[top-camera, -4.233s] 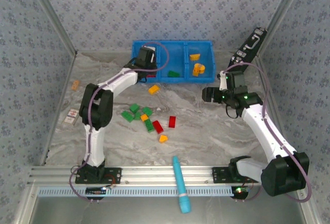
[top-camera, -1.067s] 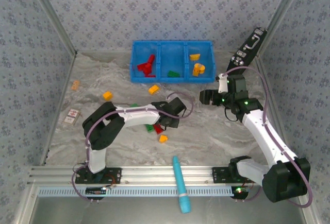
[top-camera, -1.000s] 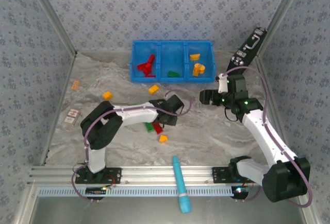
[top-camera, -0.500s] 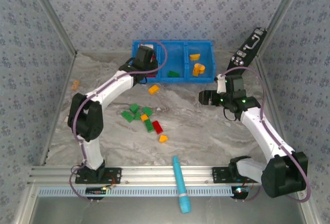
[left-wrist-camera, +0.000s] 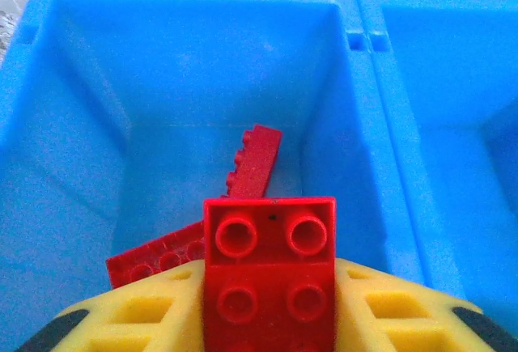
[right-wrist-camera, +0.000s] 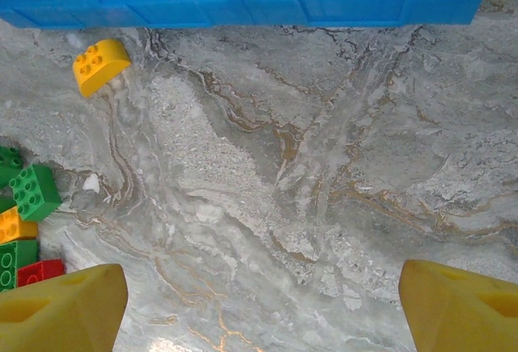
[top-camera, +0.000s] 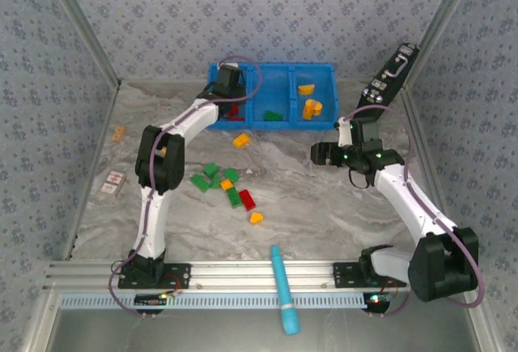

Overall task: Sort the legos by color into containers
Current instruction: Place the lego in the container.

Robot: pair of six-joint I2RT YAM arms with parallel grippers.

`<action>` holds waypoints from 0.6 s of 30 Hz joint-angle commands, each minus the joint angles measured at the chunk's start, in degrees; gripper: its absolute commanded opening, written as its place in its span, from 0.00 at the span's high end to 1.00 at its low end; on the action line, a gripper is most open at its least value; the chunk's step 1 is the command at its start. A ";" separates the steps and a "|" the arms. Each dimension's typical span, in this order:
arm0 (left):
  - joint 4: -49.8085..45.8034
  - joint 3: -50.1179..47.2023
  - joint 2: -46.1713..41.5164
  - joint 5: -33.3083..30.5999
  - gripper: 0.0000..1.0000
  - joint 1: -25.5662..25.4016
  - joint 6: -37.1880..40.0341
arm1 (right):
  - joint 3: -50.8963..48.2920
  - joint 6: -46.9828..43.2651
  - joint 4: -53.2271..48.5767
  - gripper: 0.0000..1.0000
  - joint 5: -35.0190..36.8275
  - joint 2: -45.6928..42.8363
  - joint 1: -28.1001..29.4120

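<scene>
My left gripper point(top-camera: 227, 86) hangs over the left compartment of the blue bin point(top-camera: 270, 66). In the left wrist view its yellow fingers point(left-wrist-camera: 154, 315) press on both sides of a red lego point(left-wrist-camera: 269, 263), which hangs above the red pieces point(left-wrist-camera: 255, 162) lying in that compartment. The middle compartment holds a green brick point(top-camera: 272, 115), the right one yellow bricks point(top-camera: 311, 109). Loose legos lie mid-table: a yellow one point(top-camera: 241, 139), green ones point(top-camera: 200, 181), a red one point(top-camera: 247, 200). To their right my right gripper point(top-camera: 321, 154) hovers open over bare table with nothing between its fingers point(right-wrist-camera: 61, 307).
A teal cylinder point(top-camera: 283, 287) lies across the front rail. A black device point(top-camera: 392, 69) leans at the back right wall. A tan scrap point(top-camera: 119, 133) and a small card point(top-camera: 113, 182) lie by the left wall.
My left arm has swung from the loose bricks mid-table back to the bin's left compartment, carrying a red brick with it. The right arm has barely shifted.
</scene>
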 commanded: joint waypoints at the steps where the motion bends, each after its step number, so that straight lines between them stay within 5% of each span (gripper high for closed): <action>1: -1.98 2.94 0.26 -0.26 0.55 -0.11 1.60 | -0.61 -0.26 0.64 0.11 0.62 1.90 -0.12; 10: -6.91 -0.20 -11.16 -0.09 0.42 -0.10 11.19 | 0.26 -0.43 1.38 0.11 0.55 3.79 -0.11; 18: -13.90 -17.56 -31.94 -7.20 0.38 4.97 13.83 | 1.49 -0.35 2.42 0.11 0.40 5.87 0.23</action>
